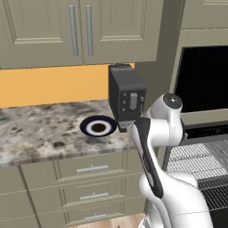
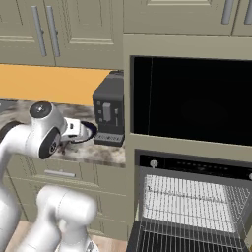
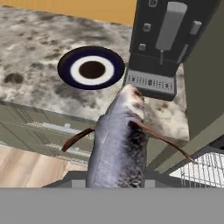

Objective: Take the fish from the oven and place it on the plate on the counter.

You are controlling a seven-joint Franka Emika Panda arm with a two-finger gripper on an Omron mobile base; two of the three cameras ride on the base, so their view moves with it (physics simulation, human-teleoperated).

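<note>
In the hand view, a grey fish (image 3: 118,140) with thin brown fins sticks out from my gripper (image 3: 114,177), which is shut on it. Its head points at the gap between the plate (image 3: 92,68) and the coffee machine (image 3: 170,43). The fish hangs above the front edge of the counter (image 3: 35,39), short of the plate. The navy-rimmed plate (image 1: 98,127) lies bare on the granite counter (image 1: 40,133), left of the machine. The oven (image 2: 192,197) stands open to the right, its wire racks (image 1: 200,160) bare. My arm (image 1: 153,147) hides the hand in the left base view.
The black coffee machine (image 1: 127,95) stands right beside the plate, at the counter's right end. A tall black glass panel (image 2: 192,98) sits above the oven. Beige drawers (image 1: 91,169) with bar handles run under the counter, and wall cabinets (image 1: 80,31) hang above.
</note>
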